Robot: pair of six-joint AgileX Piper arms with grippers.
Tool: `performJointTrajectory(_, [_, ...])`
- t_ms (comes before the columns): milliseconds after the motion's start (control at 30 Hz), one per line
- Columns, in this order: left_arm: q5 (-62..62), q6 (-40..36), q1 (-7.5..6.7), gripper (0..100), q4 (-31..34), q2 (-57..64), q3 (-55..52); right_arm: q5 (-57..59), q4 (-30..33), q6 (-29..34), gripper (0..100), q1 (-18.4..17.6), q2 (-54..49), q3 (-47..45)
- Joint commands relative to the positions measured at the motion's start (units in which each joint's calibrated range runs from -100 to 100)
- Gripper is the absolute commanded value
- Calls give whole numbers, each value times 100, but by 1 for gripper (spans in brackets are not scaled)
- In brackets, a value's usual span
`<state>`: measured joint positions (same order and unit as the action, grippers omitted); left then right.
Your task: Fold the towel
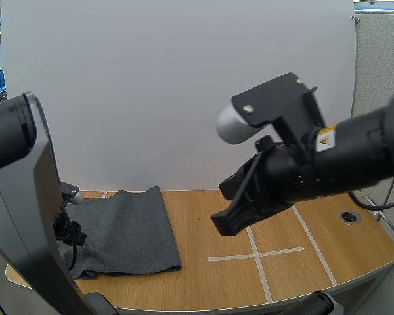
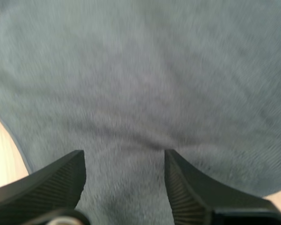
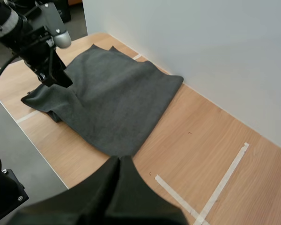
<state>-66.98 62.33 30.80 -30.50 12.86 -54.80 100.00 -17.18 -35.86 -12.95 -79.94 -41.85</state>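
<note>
A dark grey towel (image 1: 128,226) lies flat on the left part of the wooden table (image 1: 203,216), one side doubled over near the front. My left gripper (image 2: 124,157) is down on the towel (image 2: 145,84), its fingers (image 2: 61,176) open and standing apart with a raised crease of cloth running between them. From the right wrist view, the left gripper (image 3: 56,77) sits at the towel's (image 3: 112,103) outer edge beside a bunched fold. My right gripper (image 1: 226,223) hangs shut in the air over the table's middle, apart from the towel, its fingers (image 3: 119,164) pressed into one wedge.
A white tape cross (image 1: 255,254) marks the table to the right of the towel. A round cable hole (image 1: 349,216) sits near the right edge. A white wall (image 1: 184,92) stands right behind the table. The front edge runs close below the towel.
</note>
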Motion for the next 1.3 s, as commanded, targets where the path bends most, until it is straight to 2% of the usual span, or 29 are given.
performJointTrajectory(0, [-1604,116,13,81,-775,48,542,0,-115,-97,0,10,1210,-153])
performJointTrajectory(100, [-2122,106,13,81,-910,48,729,-80,-296,-131,0,10,1849,-153])
performJointTrajectory(200, [-2234,96,13,81,-942,48,836,-825,-601,-284,0,10,2604,-153])
performJointTrajectory(300, [-2032,96,13,80,-916,48,833,-1282,-814,-511,0,10,3436,-153])
performJointTrajectory(567, [-1989,96,13,80,-916,48,833,-2646,-837,-703,0,10,5367,-153])
performJointTrajectory(833, [-1434,152,13,78,-916,36,833,-3260,-1168,-1061,0,10,6547,-139])
performJointTrajectory(900, [-1396,233,13,74,-916,-4,833,-3405,-1359,-1217,16,10,6758,-139])
performJointTrajectory(933, [-1350,245,13,69,-916,-68,833,-3453,-1519,-1318,29,10,6838,-139])
performJointTrajectory(1000, [-1304,245,13,58,-916,-137,833,-3540,-1697,-1496,43,10,6935,-139])
performJointTrajectory(1033, [-1308,245,13,45,-916,-175,833,-3667,-1752,-1547,53,10,6962,-139])
performJointTrajectory(1067, [-1308,245,13,35,-902,-219,833,-3729,-1797,-1579,58,10,7020,-139])
performJointTrajectory(1100, [-1308,245,13,18,-862,-253,833,-3824,-1821,-1596,62,10,7057,-139])
performJointTrajectory(1133, [-1308,245,13,6,-846,-278,833,-3916,-1851,-1615,65,10,7118,-139])
performJointTrajectory(1167, [-1293,256,13,0,-817,-313,833,-3992,-1912,-1675,66,10,7179,-139])
performJointTrajectory(1267, [-1184,229,13,0,-733,-352,833,-4215,-2146,-1870,66,10,7380,-139])
